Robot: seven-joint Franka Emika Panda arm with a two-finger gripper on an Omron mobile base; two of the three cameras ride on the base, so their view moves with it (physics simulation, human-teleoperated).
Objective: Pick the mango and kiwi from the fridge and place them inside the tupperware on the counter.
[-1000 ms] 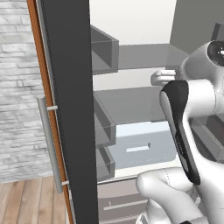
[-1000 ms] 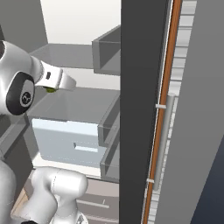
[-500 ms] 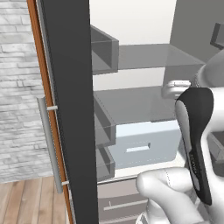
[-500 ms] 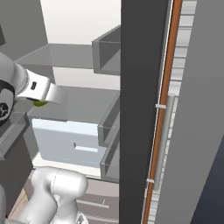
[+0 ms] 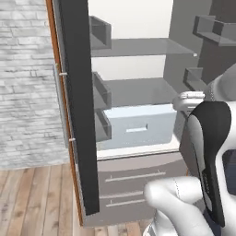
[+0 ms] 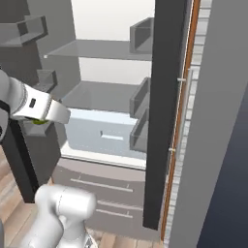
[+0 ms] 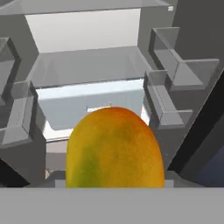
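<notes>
In front of the open fridge (image 5: 138, 92), hand (image 6: 41, 116) closed on the mango (image 7: 114, 148), fruit held out clear of the shelves, pale crisper drawer (image 5: 138, 126) beyond it, door bins (image 7: 170, 74) to either side

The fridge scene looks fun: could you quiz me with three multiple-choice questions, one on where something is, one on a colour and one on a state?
1. Where is the mango?
A. On the top shelf
B. In the tool, out in front of the fridge
C. On the floor

2. What colour is the mango?
A. Orange-yellow with a green patch
B. Purple
C. White

3. How do the fridge doors stand?
A. Shut
B. Removed
C. Open

Answers:
1 B: the hand view has the fruit right at the tool, with the shelves beyond.
2 A: the hand view gives its skin.
3 C: both base views look straight onto the pale drawer.
</notes>
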